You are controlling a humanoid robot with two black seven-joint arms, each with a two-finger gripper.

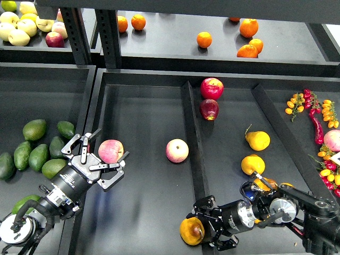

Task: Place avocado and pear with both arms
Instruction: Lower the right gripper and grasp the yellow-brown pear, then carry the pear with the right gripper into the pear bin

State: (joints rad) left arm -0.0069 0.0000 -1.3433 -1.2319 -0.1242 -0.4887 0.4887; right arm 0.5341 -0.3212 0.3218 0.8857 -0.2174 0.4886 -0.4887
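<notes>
My right gripper [197, 229] is low at the front, by the divider between the middle and right trays. Its fingers are closed around the orange-yellow pear [190, 231], which has a dark brown patch. My left gripper [110, 154] is open over the left side of the middle tray, its fingers either side of a pink apple [109, 150]; I cannot tell if they touch it. It holds no avocado. Dark green avocados lie in the left tray, the nearest one [57, 147] just left of that gripper. Paler avocados [34, 129] lie among them.
A second pink apple [177, 150] lies in the middle tray [143, 106]. Two red apples [211, 88] and three more pears [257, 141] lie in the right tray. Chillies and small tomatoes [319, 117] are far right. Oranges [204, 39] and pale apples [18, 29] sit on the back shelf.
</notes>
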